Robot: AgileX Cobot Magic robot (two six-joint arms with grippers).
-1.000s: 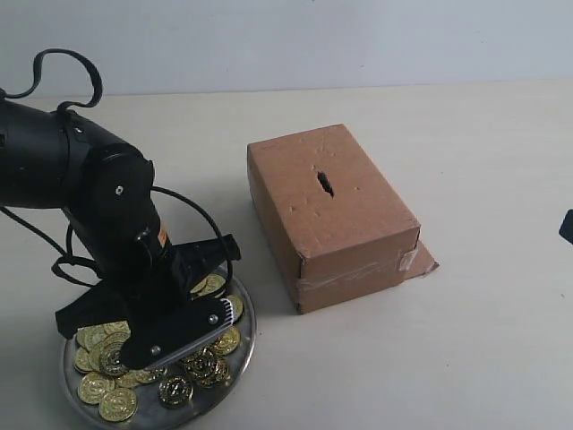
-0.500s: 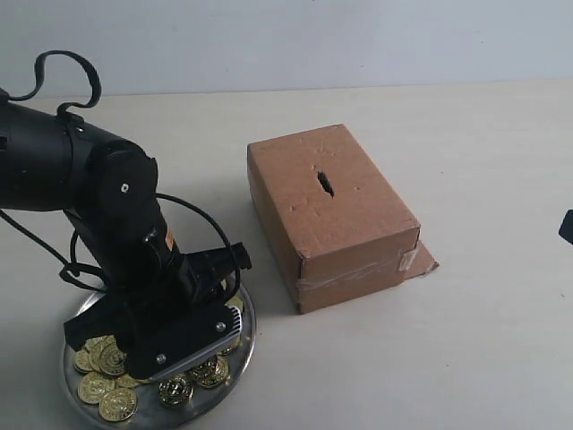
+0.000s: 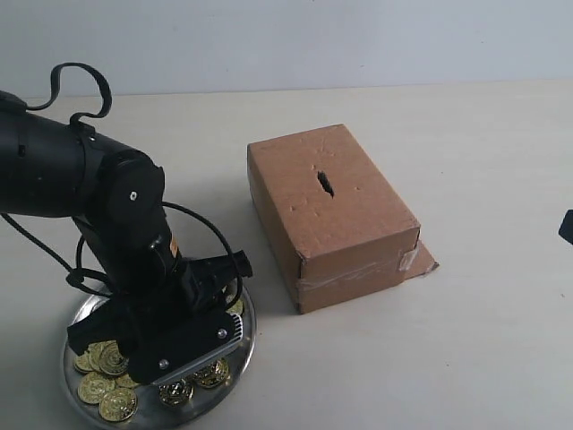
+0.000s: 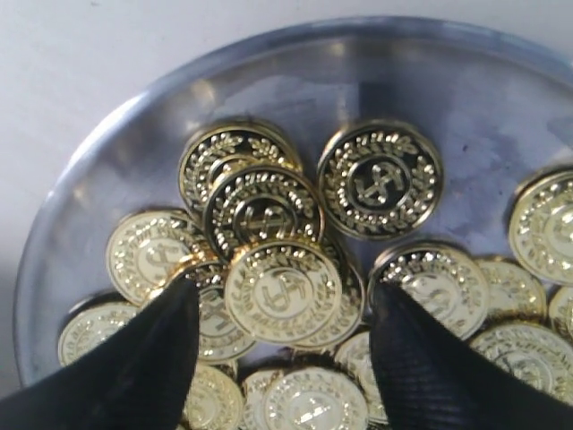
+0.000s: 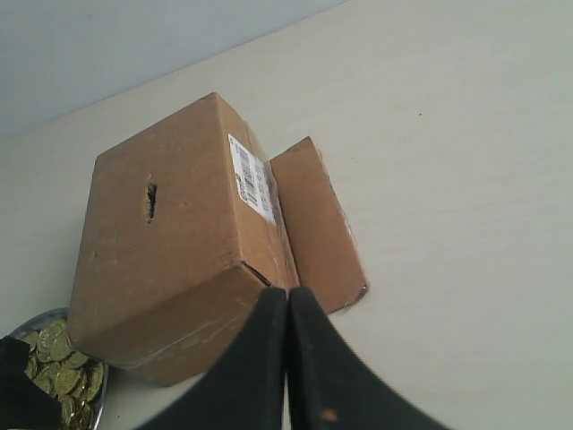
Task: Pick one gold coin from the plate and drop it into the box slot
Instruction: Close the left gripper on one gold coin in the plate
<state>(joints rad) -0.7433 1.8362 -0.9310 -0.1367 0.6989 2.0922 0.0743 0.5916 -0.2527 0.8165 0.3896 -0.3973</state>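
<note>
The silver plate (image 3: 240, 345) lies at the front left, holding several gold coins (image 3: 100, 388). My left gripper (image 3: 183, 345) is low over the plate, its body hiding most of the coins. In the left wrist view the left gripper (image 4: 282, 296) is open, its two black fingers (image 4: 157, 354) straddling one gold coin (image 4: 282, 288) that lies on top of the pile in the plate (image 4: 269, 81). The brown cardboard box (image 3: 336, 215) stands right of the plate, with the dark box slot (image 3: 325, 183) in its top. My right gripper (image 5: 287, 300) is shut and empty, away from the box (image 5: 179, 260).
A flap (image 3: 421, 260) sticks out at the box's lower right corner. A black cable (image 3: 76, 85) loops above the left arm. A dark edge of the right arm (image 3: 567, 226) shows at the far right. The pale tabletop (image 3: 466, 358) surrounds everything.
My left gripper has sunk lower into the plate and shifted slightly right, covering more of the coins. The box and right arm have not moved.
</note>
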